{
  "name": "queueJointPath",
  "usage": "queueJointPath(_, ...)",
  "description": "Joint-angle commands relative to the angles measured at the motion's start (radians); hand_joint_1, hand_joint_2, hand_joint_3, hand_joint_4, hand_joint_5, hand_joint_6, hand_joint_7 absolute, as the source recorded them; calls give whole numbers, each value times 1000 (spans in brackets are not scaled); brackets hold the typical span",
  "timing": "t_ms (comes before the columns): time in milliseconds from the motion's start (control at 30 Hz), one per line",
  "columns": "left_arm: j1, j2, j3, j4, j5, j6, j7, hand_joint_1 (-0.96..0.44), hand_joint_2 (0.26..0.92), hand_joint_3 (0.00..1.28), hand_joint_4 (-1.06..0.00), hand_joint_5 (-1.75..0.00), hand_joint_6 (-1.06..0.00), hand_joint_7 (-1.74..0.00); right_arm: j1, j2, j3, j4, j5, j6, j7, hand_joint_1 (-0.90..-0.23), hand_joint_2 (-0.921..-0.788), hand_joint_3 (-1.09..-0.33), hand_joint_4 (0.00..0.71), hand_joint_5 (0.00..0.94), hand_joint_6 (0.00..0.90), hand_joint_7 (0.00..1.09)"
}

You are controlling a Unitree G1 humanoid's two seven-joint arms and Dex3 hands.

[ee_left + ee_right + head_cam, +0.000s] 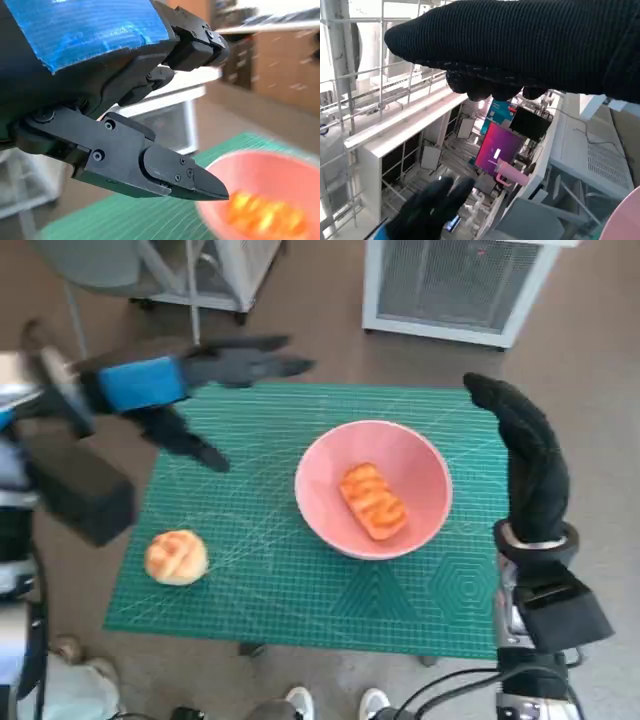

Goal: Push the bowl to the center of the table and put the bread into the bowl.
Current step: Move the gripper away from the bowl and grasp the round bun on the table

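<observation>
A pink bowl [405, 465] sits near the middle of the green mat [300, 580], with an orange-glazed bread [373, 500] lying inside it. A round bun [176, 557] lies on the mat's near left corner. My left hand [195, 375] hovers above the mat's far left corner, fingers spread and holding nothing. In the left wrist view its black fingers [165, 172] point toward the blurred bowl [280, 170] and the bread [260, 212]. My right hand [527, 455] stands raised at the mat's right edge, beside the bowl, empty. The glove [530, 45] fills the right wrist view's top.
A white grille-fronted unit [455, 285] stands on the floor beyond the table. A grey chair with white legs is at the far left. Shoe tips [335, 703] show at the table's near edge. The right wrist view shows shelving and my left hand [427, 210].
</observation>
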Motion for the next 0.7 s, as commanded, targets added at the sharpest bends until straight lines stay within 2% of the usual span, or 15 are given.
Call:
queueJointPath(33, 77, 69, 19, -12, -7, 20, -31, -416, 760, 2, -125, -16, -232, -53, 4, 3, 9, 9, 19, 16, 20, -678, -921, -844, 258, 3, -1, 640)
queueJointPath(200, 175, 127, 38, -66, -1, 111, -56, -411, 754, 0, -136, -12, -241, -46, -9, 4, 15, 25, 40, 15, 40, -682, -921, -844, 257, 3, -1, 639)
queueJointPath(367, 237, 140, 51, -109, -1, 170, -55, -390, 753, 0, -147, -11, -255, -41, -17, 0, 17, 37, 55, 12, 57, -681, -921, -844, 257, 2, -1, 638)
queueJointPath(700, 301, 128, 43, -105, 27, 175, -35, -348, 742, 0, -176, -9, -310, -41, -30, -5, 15, 53, 82, 9, 93, -679, -921, -844, 261, 5, -1, 637)
